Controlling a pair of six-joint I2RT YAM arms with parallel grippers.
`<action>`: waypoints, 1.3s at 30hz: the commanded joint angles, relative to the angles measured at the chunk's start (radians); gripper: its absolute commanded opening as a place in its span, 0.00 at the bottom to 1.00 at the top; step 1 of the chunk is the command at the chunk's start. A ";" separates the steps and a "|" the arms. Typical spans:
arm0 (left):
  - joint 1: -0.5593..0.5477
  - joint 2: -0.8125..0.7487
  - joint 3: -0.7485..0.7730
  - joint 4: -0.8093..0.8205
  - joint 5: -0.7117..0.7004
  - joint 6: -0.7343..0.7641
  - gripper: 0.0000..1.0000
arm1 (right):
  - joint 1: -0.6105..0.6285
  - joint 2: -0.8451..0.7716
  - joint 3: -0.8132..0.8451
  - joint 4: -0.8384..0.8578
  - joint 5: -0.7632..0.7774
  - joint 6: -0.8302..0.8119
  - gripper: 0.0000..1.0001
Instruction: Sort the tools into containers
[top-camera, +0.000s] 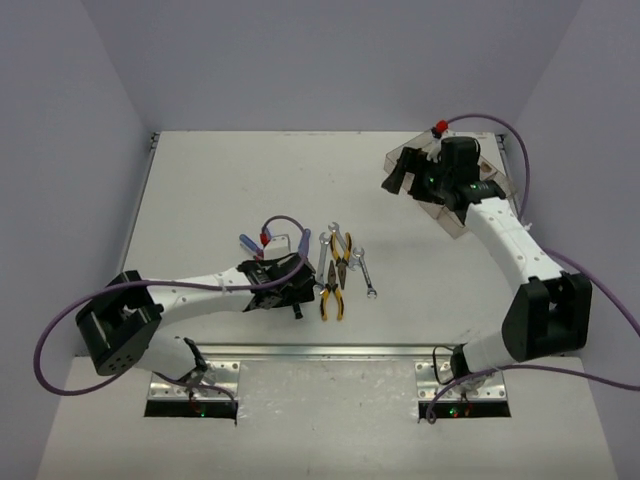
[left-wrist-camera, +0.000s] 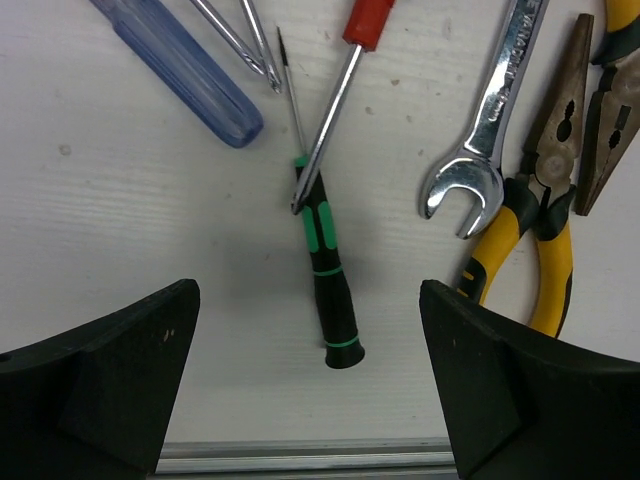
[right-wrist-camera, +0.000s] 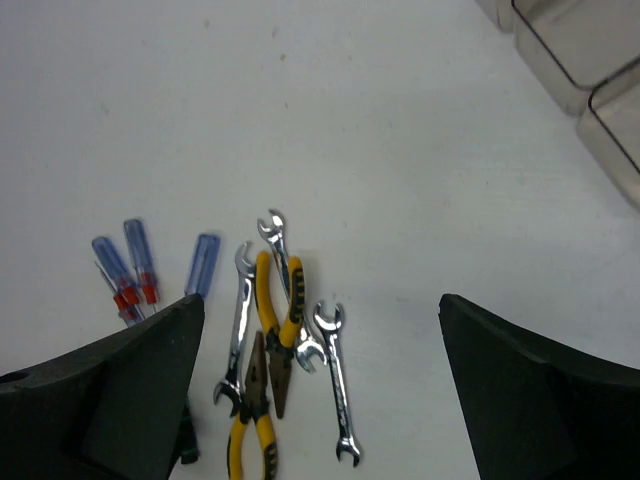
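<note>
The tools lie in a cluster at mid-table. In the left wrist view, a black-and-green screwdriver (left-wrist-camera: 330, 290) lies between and just beyond my open left gripper (left-wrist-camera: 310, 400), with a red-handled screwdriver's shaft (left-wrist-camera: 330, 120) crossing the top of its handle. A blue handle (left-wrist-camera: 190, 70), a silver wrench (left-wrist-camera: 490, 130) and yellow-and-black pliers (left-wrist-camera: 545, 270) lie around it. My left gripper (top-camera: 288, 288) is low over the cluster's left side. My right gripper (top-camera: 400, 175) is open and empty, held high beside the clear bins (top-camera: 470, 215). The right wrist view shows pliers (right-wrist-camera: 280, 300), wrenches (right-wrist-camera: 335, 380) and blue-and-red screwdrivers (right-wrist-camera: 140, 255) far below.
A metal rail (top-camera: 300, 350) runs along the table's near edge, just behind my left gripper, and shows in the left wrist view (left-wrist-camera: 300, 458). Bin corners (right-wrist-camera: 580, 60) sit at the right wrist view's top right. The right arm covers much of the tray. Grey walls surround the table.
</note>
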 joint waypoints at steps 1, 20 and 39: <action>-0.075 0.102 0.092 -0.028 -0.085 -0.134 0.83 | -0.021 -0.067 -0.140 0.068 -0.106 0.017 0.99; -0.138 0.205 0.088 -0.081 -0.109 -0.232 0.00 | -0.021 -0.191 -0.250 0.077 -0.202 0.006 0.99; -0.199 -0.141 0.140 0.005 0.015 0.104 0.00 | -0.008 -0.233 -0.392 0.229 -0.492 0.133 0.99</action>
